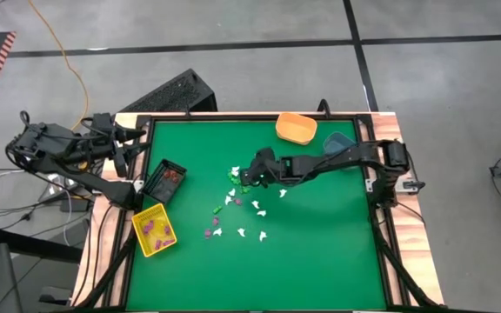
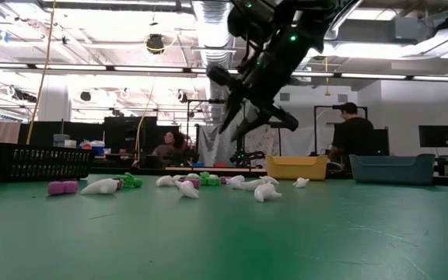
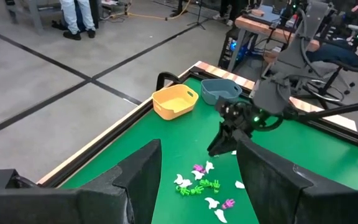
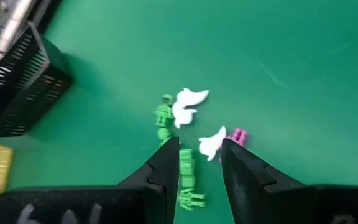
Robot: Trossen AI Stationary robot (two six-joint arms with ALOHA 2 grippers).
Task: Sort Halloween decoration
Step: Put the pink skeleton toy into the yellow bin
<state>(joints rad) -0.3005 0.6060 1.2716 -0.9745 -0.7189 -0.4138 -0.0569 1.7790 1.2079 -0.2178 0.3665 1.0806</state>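
The Halloween decoration is a scatter of tiny white, green and purple trinkets lying on the green mat near the table's middle. In the low view they form a row. My right gripper hangs open above the far end of the scatter, slanting down toward the table's left, clear of the mat. In its wrist view, its fingertips frame a green trinket, with a white one and a purple one beside it. My left gripper waits open beyond the table's far left corner.
A black bin holding reddish-brown pieces and a yellow bin holding purple pieces stand at the mat's left. An orange bin and a blue bin stand at the far right. Bare mat lies near and to the right. People sit beyond the table.
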